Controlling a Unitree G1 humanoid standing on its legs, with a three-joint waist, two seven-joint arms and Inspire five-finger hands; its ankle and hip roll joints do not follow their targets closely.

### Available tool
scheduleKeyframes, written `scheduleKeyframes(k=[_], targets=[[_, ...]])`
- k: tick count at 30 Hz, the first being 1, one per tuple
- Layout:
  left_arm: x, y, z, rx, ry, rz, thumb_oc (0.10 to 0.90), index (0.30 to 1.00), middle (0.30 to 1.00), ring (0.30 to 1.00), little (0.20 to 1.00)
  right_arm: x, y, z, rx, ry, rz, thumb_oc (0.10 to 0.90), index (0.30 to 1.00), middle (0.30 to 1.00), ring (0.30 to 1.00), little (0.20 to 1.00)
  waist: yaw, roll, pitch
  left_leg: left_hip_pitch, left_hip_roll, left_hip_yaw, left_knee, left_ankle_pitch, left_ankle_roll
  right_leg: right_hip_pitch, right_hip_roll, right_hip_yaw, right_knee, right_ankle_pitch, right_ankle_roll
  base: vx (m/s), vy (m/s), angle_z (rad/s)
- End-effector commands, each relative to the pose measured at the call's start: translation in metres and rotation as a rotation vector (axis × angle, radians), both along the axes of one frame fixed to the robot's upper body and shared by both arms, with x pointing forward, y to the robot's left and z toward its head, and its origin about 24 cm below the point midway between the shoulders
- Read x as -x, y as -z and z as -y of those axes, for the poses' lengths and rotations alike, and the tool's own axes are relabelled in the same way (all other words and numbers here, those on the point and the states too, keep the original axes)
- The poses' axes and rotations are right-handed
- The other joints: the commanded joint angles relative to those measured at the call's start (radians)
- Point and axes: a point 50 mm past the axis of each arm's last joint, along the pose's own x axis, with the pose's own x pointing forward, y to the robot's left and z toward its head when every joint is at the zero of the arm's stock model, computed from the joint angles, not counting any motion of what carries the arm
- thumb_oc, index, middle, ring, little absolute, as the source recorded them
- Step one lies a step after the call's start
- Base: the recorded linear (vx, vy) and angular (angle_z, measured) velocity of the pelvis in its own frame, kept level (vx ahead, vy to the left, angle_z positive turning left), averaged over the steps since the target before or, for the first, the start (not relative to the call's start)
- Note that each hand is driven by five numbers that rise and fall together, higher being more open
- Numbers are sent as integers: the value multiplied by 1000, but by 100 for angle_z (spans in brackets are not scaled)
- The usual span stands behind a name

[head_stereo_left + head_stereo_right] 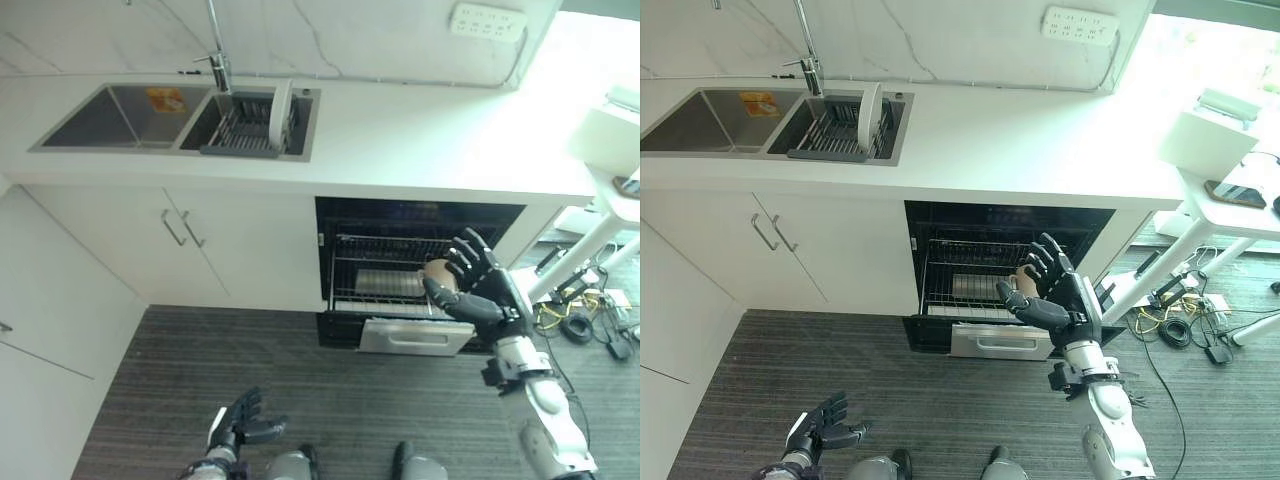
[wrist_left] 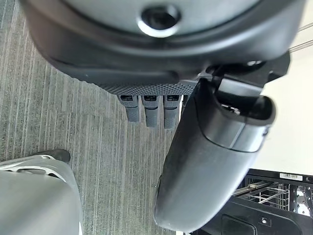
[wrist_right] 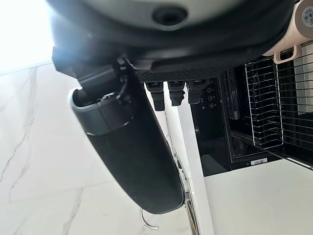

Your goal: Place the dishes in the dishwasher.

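The dishwasher [image 1: 345, 262] stands open under the counter, with its wire rack [image 1: 385, 283] pulled forward. A beige cup [image 1: 437, 271] with a handle sits at the rack's right side and also appears as the cup [image 3: 304, 23] in the right wrist view. My right hand [image 1: 487, 290] hovers just in front of the cup, open with spread fingers and holding nothing. A white plate [image 1: 280, 112] stands upright in the dark dish rack [image 1: 232, 137] in the right sink basin. My left hand [image 1: 240, 420] hangs low over the floor, open.
White cupboards with bar handles [image 1: 183, 228] lie left of the dishwasher. A tap [image 1: 218, 60] rises behind the sink, and something orange [image 1: 166, 99] lies in the left basin. A white table [image 1: 1230, 205] and loose cables [image 1: 1185, 320] are at the right.
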Motion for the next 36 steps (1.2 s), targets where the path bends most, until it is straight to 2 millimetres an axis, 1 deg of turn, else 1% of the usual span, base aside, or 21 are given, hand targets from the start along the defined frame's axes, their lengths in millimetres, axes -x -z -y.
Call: scheduleKeyframes(k=[1, 3, 5, 7, 10, 11, 12, 14, 16, 17, 18, 19, 20, 21, 23, 24, 25, 26, 29, 33, 36], targets=[[-36, -19, 7, 9, 2, 178, 800, 900, 900, 900, 900, -23, -57, -6, 22, -84, 282, 800, 900, 900, 900, 900, 6, 49, 40, 24, -55, -169, 24, -85, 7, 44, 121, 27, 40, -136, -59, 4, 10, 28], [-34, -17, 7, 5, 1, 170, 800, 900, 900, 900, 900, -22, -60, -6, 15, -80, 293, 800, 900, 900, 900, 900, 9, 44, 42, 29, -59, -153, 24, -90, 12, 51, 109, 13, 40, -142, -60, -4, 15, 10], [-34, -16, 8, 5, 20, 163, 800, 900, 900, 900, 900, -21, -61, -3, 36, -37, 286, 800, 900, 900, 900, 900, 1, 39, 44, 45, -55, -95, 24, -94, 16, 58, 92, -14, 40, -144, -62, -34, 71, 19], [-35, -16, 11, 6, 48, 158, 800, 900, 900, 900, 900, -19, -61, 1, 68, 8, 285, 800, 900, 900, 900, 900, -4, 35, 48, 47, -27, -77, 24, -80, 0, 61, 78, -29, 40, -141, -64, -33, 185, 51], [-33, -15, 13, 14, 80, 141, 800, 900, 900, 900, 900, -16, -60, 7, 113, 60, 272, 800, 900, 900, 900, 900, -11, 48, 54, 17, 28, -128, 24, -47, -44, 76, 84, -8, 40, -149, -58, 50, 346, 47], [-31, -14, 12, 19, 83, 132, 800, 900, 900, 900, 900, -16, -59, 9, 122, 68, 267, 800, 900, 900, 900, 900, -11, 54, 54, -2, 45, -145, 24, -32, -61, 80, 87, -2, 40, -154, -54, 107, 493, 45], [-29, -12, 12, 24, 94, 122, 800, 900, 900, 900, 900, -16, -57, 12, 134, 74, 259, 800, 900, 900, 900, 900, -6, 63, 57, -41, 71, -169, 24, -8, -86, 95, 89, 9, 40, -167, -49, 123, 511, 47], [-28, -10, 15, 20, 130, 114, 800, 900, 900, 900, 900, -16, -57, 16, 138, 80, 260, 800, 900, 900, 900, 900, 0, 67, 61, -81, 94, -172, 24, 14, -105, 116, 78, 13, 40, -181, -42, 128, 485, 27], [-28, -10, 13, 11, 163, 104, 800, 900, 900, 900, 900, -15, -59, 23, 139, 85, 269, 800, 900, 900, 900, 900, -4, 67, 53, -77, 101, -146, 24, -9, -99, 118, 45, 2, 40, -184, -21, 113, 447, 8], [-29, -9, 12, 7, 175, 95, 800, 900, 900, 900, 900, -14, -59, 23, 132, 92, 267, 800, 900, 900, 900, 900, -7, 66, 49, -68, 96, -139, 24, -19, -95, 113, 31, -2, 40, -177, -11, 107, 418, 7], [-29, -8, 11, 5, 188, 83, 800, 900, 900, 900, 900, -14, -58, 23, 113, 99, 263, 800, 900, 900, 900, 900, -8, 63, 46, -57, 84, -142, 24, -30, -88, 104, 16, 0, 40, -164, 0, 102, 403, 9], [-29, -7, 11, -1, 199, 74, 800, 900, 900, 900, 900, -14, -58, 21, 91, 108, 265, 800, 900, 900, 900, 900, -4, 54, 45, -43, 67, -143, 24, -50, -72, 91, -14, 5, 40, -144, 21, 94, 371, 11], [-28, -6, 11, -4, 197, 70, 800, 900, 900, 900, 900, -14, -57, 18, 80, 111, 266, 800, 900, 900, 900, 900, -2, 48, 43, -35, 56, -141, 24, -63, -59, 82, -29, 14, 40, -133, 32, 93, 334, 1], [-27, -5, 11, -10, 190, 67, 800, 900, 900, 900, 900, -14, -55, 15, 69, 109, 262, 800, 900, 900, 900, 900, -1, 42, 42, -26, 44, -138, 24, -77, -44, 74, -39, 27, 40, -123, 39, 82, 272, -7], [-26, -5, 9, -17, 183, 67, 800, 900, 900, 900, 900, -14, -52, 12, 53, 100, 255, 800, 900, 900, 900, 900, 5, 34, 40, -18, 31, -130, 24, -91, -22, 71, -42, 41, 40, -116, 41, 63, 200, -16], [-25, -5, 9, -20, 183, 67, 800, 900, 900, 900, 900, -14, -51, 9, 51, 97, 263, 800, 900, 900, 900, 900, 12, 31, 39, -14, 28, -122, 24, -95, -11, 73, -43, 25, 40, -109, 41, 41, 159, -20], [-24, -7, 7, -30, 181, 70, 800, 900, 900, 900, 900, -14, -52, 2, 50, 88, 283, 800, 900, 900, 900, 900, 27, 33, 42, -5, 35, -106, 24, -100, 6, 80, -42, -30, 40, -65, 50, 30, 116, -29], [-26, -8, 7, -38, 187, 75, 800, 900, 900, 900, 900, -15, -54, 0, 39, 90, 292, 800, 900, 900, 900, 900, 30, 32, 44, -8, 34, -109, 24, -103, 18, 80, -13, -38, 40, -68, 43, 21, 74, -62], [-28, -11, 9, -41, 181, 82, 800, 900, 900, 900, 900, -15, -56, -2, 29, 77, 291, 800, 900, 900, 900, 900, 36, 21, 43, -10, 16, -100, 24, -112, 31, 63, 46, -61, 40, -78, 19, 28, 25, -68], [-27, -11, 13, -32, 161, 97, 800, 900, 900, 900, 900, -16, -56, -4, 31, 38, 299, 800, 900, 900, 900, 900, 51, 4, 42, -8, -17, -67, 24, -113, 37, 41, 90, -101, 40, -119, -21, 68, -21, -41], [-25, -12, 15, -29, 166, 106, 800, 900, 900, 900, 900, -16, -59, -3, 34, 28, 302, 800, 900, 900, 900, 900, 46, 7, 41, -5, -24, -56, 24, -111, 39, 43, 101, -90, 40, -135, -38, 108, -74, -58]])
